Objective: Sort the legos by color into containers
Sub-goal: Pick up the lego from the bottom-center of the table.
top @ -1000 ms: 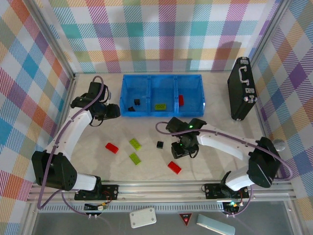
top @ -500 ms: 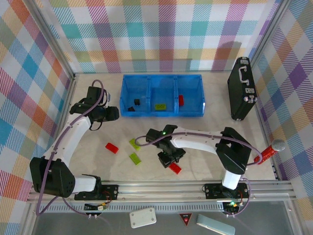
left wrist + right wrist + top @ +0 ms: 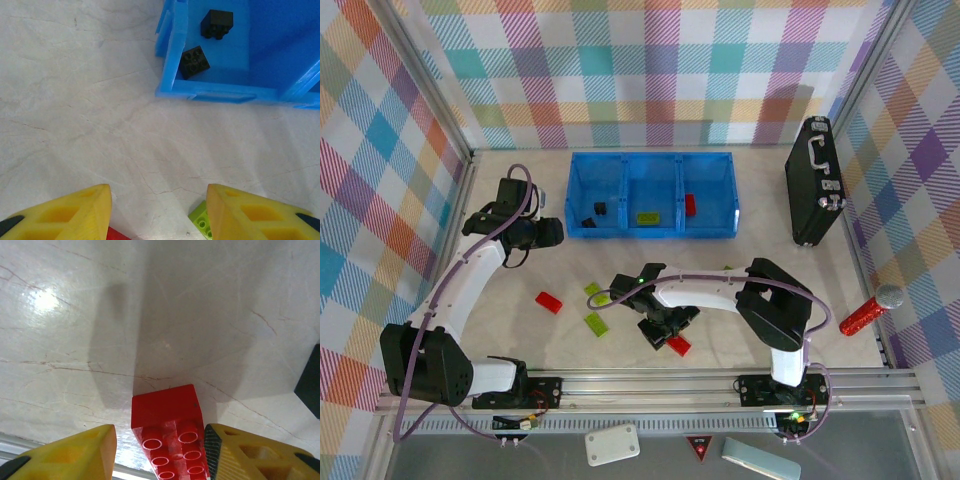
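Observation:
The blue bin stands at the back; its left compartment holds two black bricks, the middle one a green brick, the right one a red brick. My right gripper is open and low over a red brick near the front edge; the brick lies between the fingers, touching the right finger, with a gap on the left. My left gripper is open and empty beside the bin's left end. Another red brick and two green bricks lie on the table.
A black case with a handle stands at the back right. A red glittery stick with a silver ball lies at the right. A dark object sits at the right wrist view's edge. The aluminium rail bounds the front.
My right gripper has swung left and toward the front edge, coming down around the red brick. The glittery stick has come fully into sight. The left arm has barely moved.

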You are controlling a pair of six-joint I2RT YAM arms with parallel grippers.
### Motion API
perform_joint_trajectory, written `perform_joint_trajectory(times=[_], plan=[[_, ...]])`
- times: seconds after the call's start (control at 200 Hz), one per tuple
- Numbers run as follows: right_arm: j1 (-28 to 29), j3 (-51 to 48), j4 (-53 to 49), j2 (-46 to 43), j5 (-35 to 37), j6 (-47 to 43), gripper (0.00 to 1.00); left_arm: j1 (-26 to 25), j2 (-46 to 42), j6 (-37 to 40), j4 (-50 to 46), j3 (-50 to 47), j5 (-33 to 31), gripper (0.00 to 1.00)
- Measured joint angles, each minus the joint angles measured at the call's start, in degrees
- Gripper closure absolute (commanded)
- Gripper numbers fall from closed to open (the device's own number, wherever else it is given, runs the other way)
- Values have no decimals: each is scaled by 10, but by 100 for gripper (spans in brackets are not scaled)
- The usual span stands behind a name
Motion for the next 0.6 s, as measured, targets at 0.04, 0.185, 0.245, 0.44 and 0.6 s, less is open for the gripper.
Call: perform_joint_trajectory(times=[0.04,0.185,0.245,0.44,0.6], plan=[[0,0,0,0,1,0,50,0,0,0,0,0,0,47],[0,0,0,1,1,0,51,0,0,0,0,0,0,47],[0,0,0,1,1,0,51,0,0,0,0,0,0,47],[0,-1,2,7,5,0,54,0,0,0,0,0,0,47],[0,-2,7,15,5,0,56,0,0,0,0,0,0,47]])
